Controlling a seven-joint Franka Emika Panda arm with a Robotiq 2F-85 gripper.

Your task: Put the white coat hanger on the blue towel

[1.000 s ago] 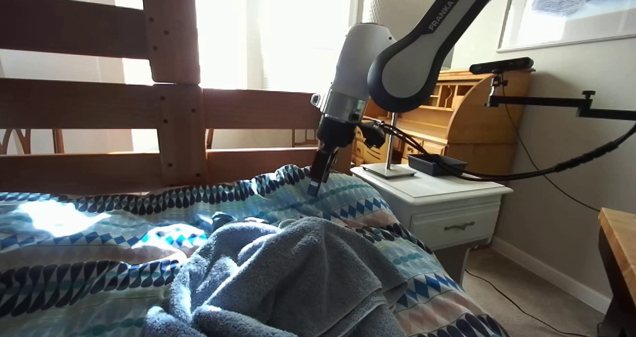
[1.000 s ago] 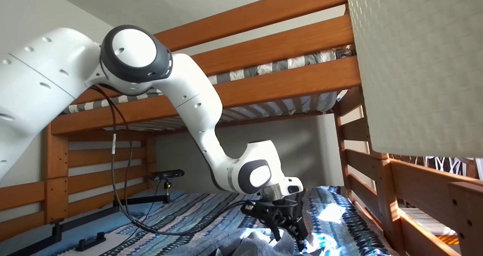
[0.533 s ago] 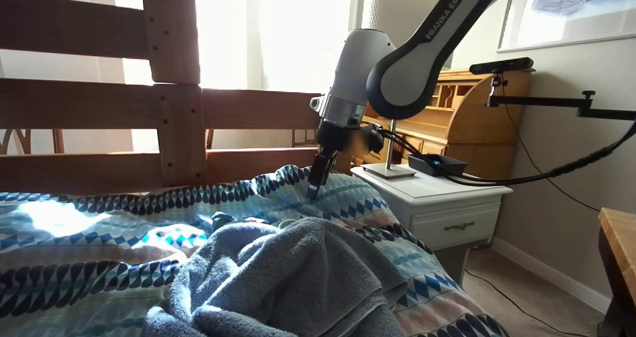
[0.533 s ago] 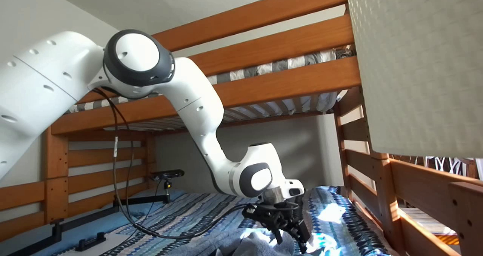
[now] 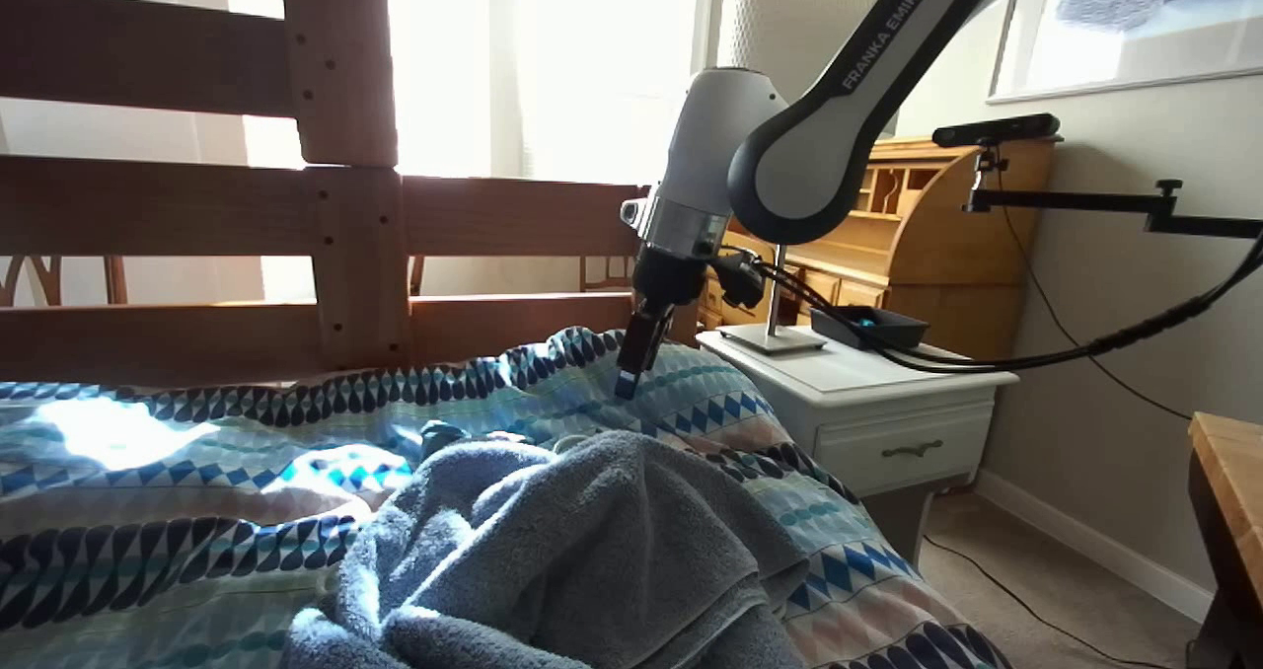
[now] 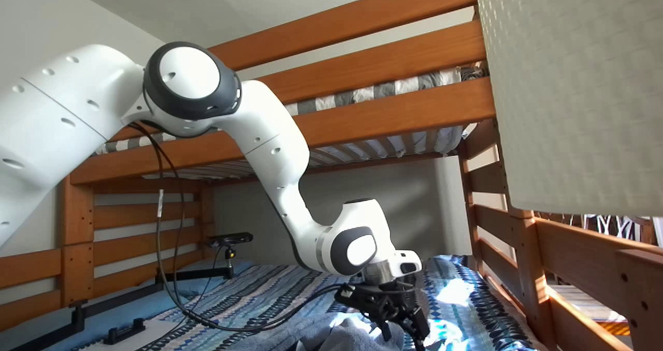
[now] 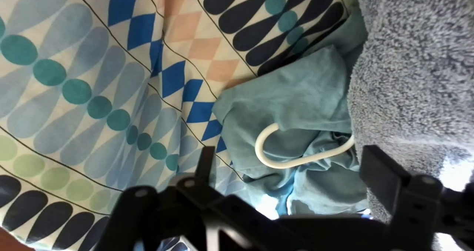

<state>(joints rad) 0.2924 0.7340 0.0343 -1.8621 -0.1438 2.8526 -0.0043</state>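
On the patterned bedding [image 5: 148, 551], taken left to right in an exterior view, the grey-blue towel [image 5: 612, 541] lies as it did half a second ago; the arm [image 5: 705, 146] sits slightly lower and slightly further right than then, and in both exterior views the shift runs the same way; at the right, the white nightstand [image 5: 903, 452] is unchanged.

In the wrist view the gripper [image 7: 289, 156] is released, its jaws wide apart; the finger [image 7: 204, 166] at the left shows against the bedding, the one at the right against the towel's edge; whether the latter touches the towel, I cannot tell.

Between the fingers in that view, the white coat hanger [image 7: 296, 162] shows only its hook, resting on a teal cloth [image 7: 307, 88]; the bend lies at the left, its tip curling up and back toward the right; the shank runs rightward, rising slightly, and disappears at the towel's edge; the visible long axis therefore runs left to right; the remainder is hidden.
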